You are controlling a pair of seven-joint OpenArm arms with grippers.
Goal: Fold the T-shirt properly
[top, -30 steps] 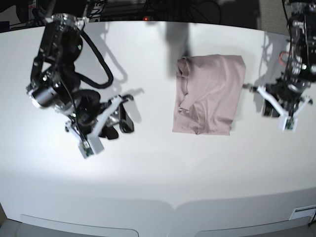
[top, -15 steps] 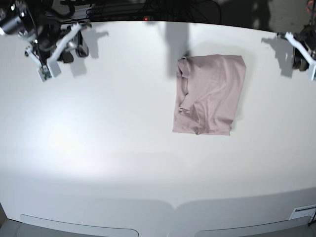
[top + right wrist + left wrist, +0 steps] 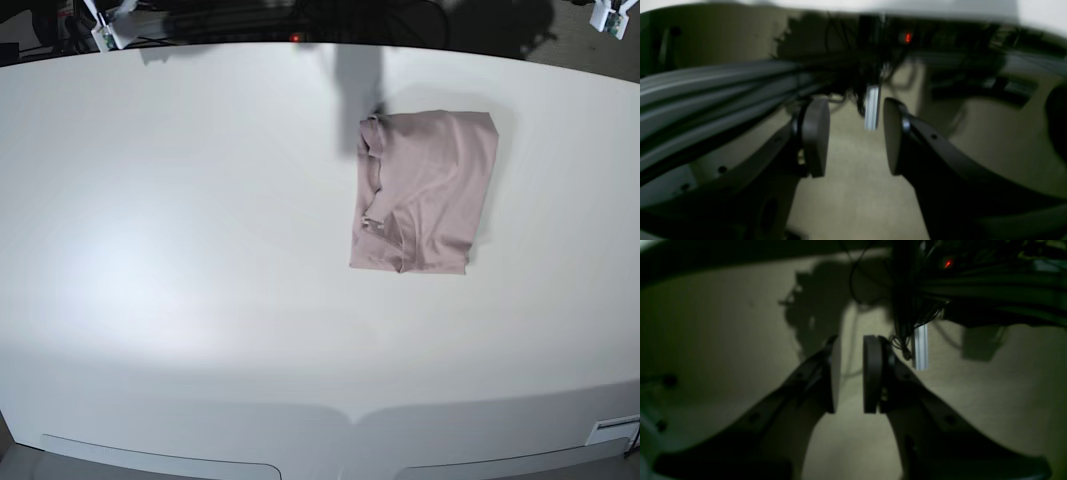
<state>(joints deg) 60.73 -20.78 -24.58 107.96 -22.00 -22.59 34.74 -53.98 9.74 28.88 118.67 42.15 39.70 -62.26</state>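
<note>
The pink-mauve T-shirt (image 3: 425, 190) lies folded into a rough rectangle on the white table (image 3: 200, 260), right of centre, with its collar on the left side. Both arms are pulled back off the table. Only a white tip of each shows in the base view, at the top left corner (image 3: 112, 22) and the top right corner (image 3: 608, 15). My left gripper (image 3: 849, 376) has a narrow gap between its pads and holds nothing. My right gripper (image 3: 855, 136) is open wider and empty. Neither wrist view shows the T-shirt.
Dark cables and equipment (image 3: 300, 15) with a red light run behind the table's far edge. Both wrist views face this dim back area, with cable bundles (image 3: 973, 283) and a short aluminium bar (image 3: 872, 108).
Both arms moved away from beside the T-shirt and drew back to the far corners, almost out of the base view. The T-shirt has not moved.
</note>
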